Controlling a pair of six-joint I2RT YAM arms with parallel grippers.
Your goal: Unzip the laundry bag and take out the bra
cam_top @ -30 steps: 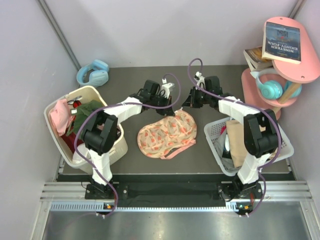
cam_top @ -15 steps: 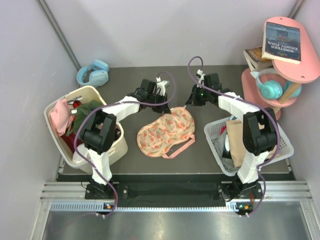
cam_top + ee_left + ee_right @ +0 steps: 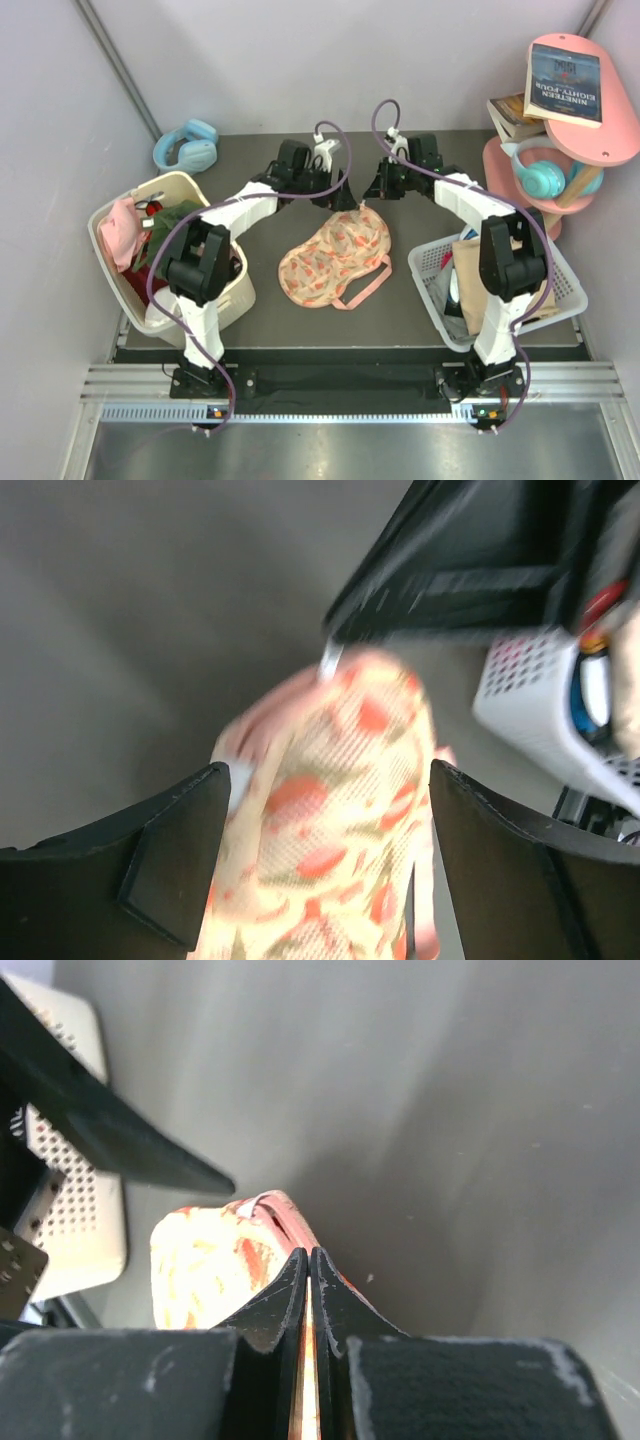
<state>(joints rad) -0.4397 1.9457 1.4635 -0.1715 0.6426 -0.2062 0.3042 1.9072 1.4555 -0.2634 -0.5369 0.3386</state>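
Dark grey tabletop [image 3: 240, 150], closed in by pale walls, is carrying the bag [image 3: 335, 260], which is raised at its far end and looking closed. Both arms are reaching to its far end. The bra is not showing anywhere, so I am judging that it is sitting inside the bag.

The right jaws are gripping only a thin bit of the far edge, and I cannot tell whether it is the zip pull or just the pink trim. If it is trim, a pull is going to drag or lift the whole bag, and the zip is not going to open. Nothing is pinning the bag down, because the left jaws are touching nothing. So even a good pull on the zipper may only slide the bag after the right jaws. The two pairs of jaws are also working very near each other, and a careless move may knock one against the other.

The right jaws are pressing together, with only a thin orange-pink sliver of the bag [image 3: 215, 1260] showing between them. The rest of the bag is spreading out just beyond their tips.

The left jaws are standing wide open and holding nothing. The far lobe of the bag [image 3: 335, 820] is lying between and beneath them, apart from both sides as far as the blur is allowing me to say.
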